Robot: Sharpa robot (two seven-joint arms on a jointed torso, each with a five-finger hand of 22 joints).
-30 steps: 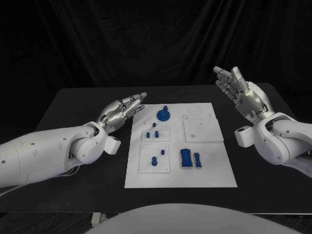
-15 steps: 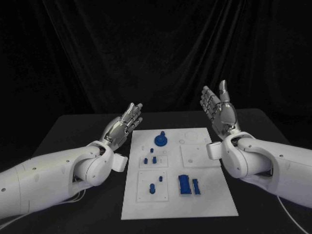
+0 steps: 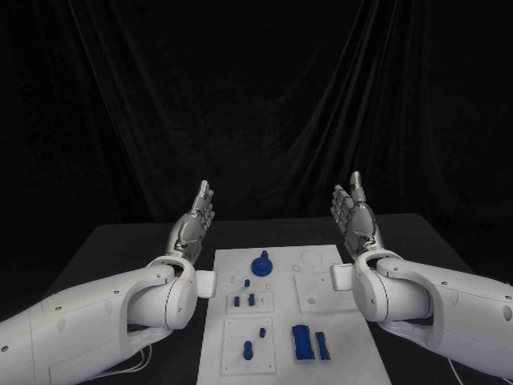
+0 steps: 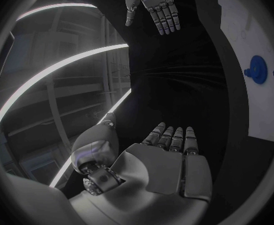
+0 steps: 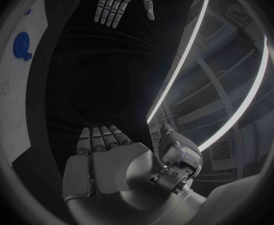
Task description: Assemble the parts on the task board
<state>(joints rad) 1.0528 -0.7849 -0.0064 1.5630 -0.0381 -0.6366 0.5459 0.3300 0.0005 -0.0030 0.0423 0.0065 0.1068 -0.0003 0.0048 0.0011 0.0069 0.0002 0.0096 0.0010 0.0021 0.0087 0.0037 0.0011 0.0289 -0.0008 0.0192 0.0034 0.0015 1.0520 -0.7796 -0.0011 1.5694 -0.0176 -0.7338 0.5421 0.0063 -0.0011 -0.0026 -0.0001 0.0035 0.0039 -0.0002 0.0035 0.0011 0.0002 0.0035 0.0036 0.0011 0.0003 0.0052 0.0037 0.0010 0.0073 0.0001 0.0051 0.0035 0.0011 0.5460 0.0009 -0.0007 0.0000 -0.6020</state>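
Note:
The white task board [image 3: 340, 327] lies in the middle of the black table. On it are a round blue knob part [image 3: 261, 265], small blue pegs [image 3: 244, 301], another peg [image 3: 248, 349] and two longer blue blocks [image 3: 309, 342] near the front. My left hand [image 3: 195, 222] is raised above the board's left far corner, fingers straight and apart, holding nothing. My right hand [image 3: 355, 216] is raised above the right far corner, equally flat and empty. The left wrist view shows my left hand [image 4: 168, 162], the right hand [image 4: 154, 7] opposite and the board [image 4: 249, 40]. The right wrist view mirrors this: right hand [image 5: 106, 160], left hand [image 5: 119, 1].
The black table [image 3: 107, 249] runs out on both sides of the board. A black curtain [image 3: 256, 96] hangs behind it. Both white forearms [image 3: 107, 321] flank the board's front half.
My left hand has risen a little, my right hand has come down, and both have turned upright, palms facing each other. The head camera has tilted up, so the board sits lower in the picture.

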